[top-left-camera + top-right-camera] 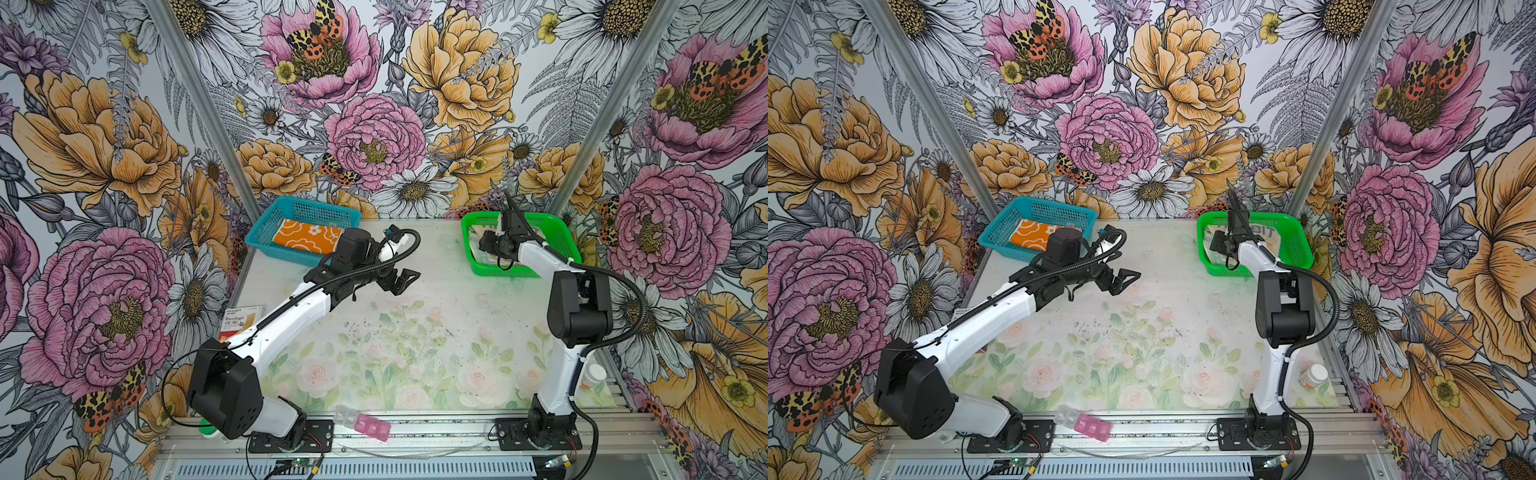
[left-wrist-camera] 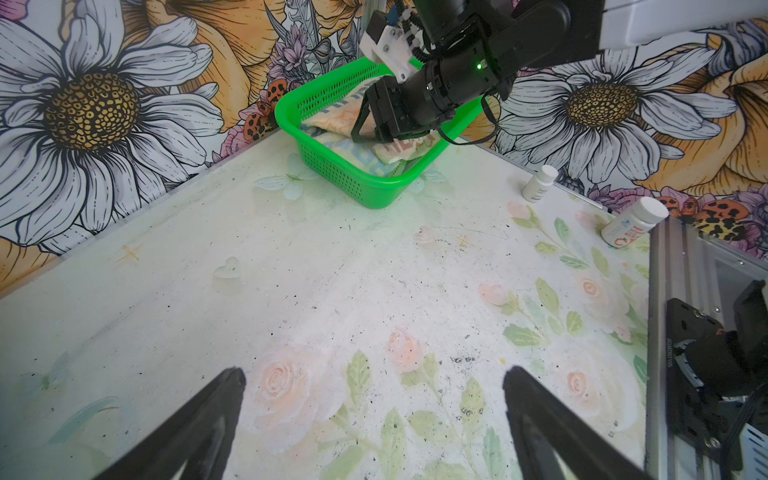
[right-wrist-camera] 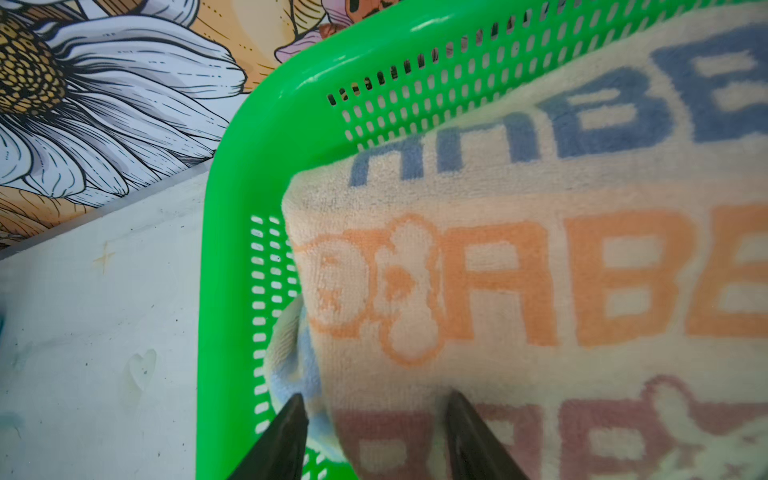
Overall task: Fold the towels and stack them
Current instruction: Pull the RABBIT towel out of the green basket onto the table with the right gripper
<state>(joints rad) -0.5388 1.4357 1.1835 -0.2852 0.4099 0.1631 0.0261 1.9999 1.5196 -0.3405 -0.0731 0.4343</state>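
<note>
An orange towel with white flowers (image 1: 305, 237) (image 1: 1038, 235) lies folded in the blue basket (image 1: 291, 208) at the back left. A striped towel with blue, orange and brown lettering (image 3: 498, 270) (image 1: 1273, 232) (image 2: 332, 118) fills the green basket (image 1: 552, 220) (image 3: 232, 208) at the back right. My right gripper (image 3: 374, 395) (image 1: 486, 245) reaches down into that basket. Its jaws stand half closed astride the towel's folded edge, and both fingertips touch cloth. Whether they pinch it does not show. My left gripper (image 2: 374, 372) (image 1: 401, 282) hovers open and empty over the table's middle.
A bandage box (image 1: 243, 318) lies by the left wall under my left arm. A pink and clear pill box (image 1: 365, 424) sits on the front rail. Two white bottles (image 2: 540, 183) (image 2: 631, 224) stand near the right wall, behind my right arm's base.
</note>
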